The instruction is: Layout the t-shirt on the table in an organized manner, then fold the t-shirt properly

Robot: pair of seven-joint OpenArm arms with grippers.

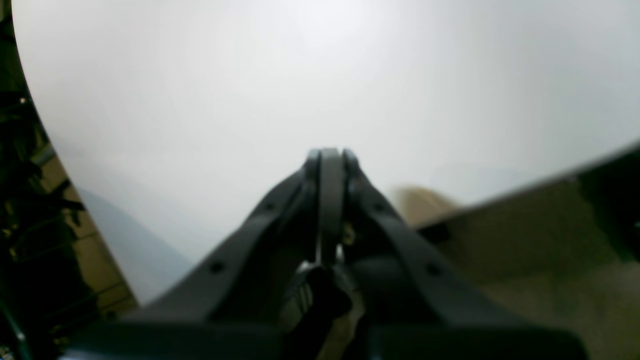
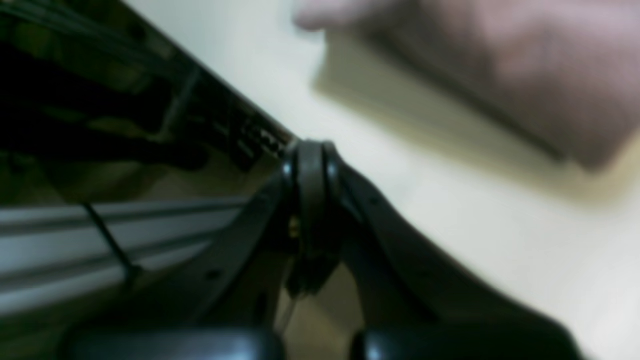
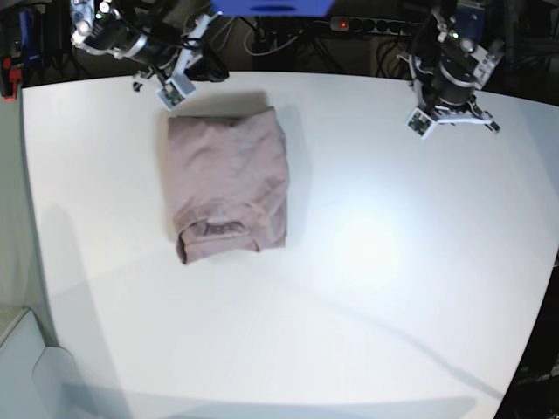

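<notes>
The mauve-pink t-shirt [image 3: 227, 182] lies folded into a compact rectangle on the left half of the white table [image 3: 367, 288], collar end toward the near side. In the right wrist view the t-shirt [image 2: 500, 65] is a blurred pink mass at the top right, away from my right gripper [image 2: 310, 147], which is shut and empty over the table edge. My left gripper [image 1: 330, 152] is shut too, with nothing in it, above bare table [image 1: 300, 75]. In the base view the right arm [image 3: 131, 39] sits behind the shirt's far edge and the left arm [image 3: 450, 74] at the far right.
A power strip [image 3: 367, 24] and cables run behind the table's far edge. A blue box [image 3: 271, 7] stands at the back. The table's curved left edge [image 1: 55, 150] and brown floor [image 1: 540, 240] show in the left wrist view.
</notes>
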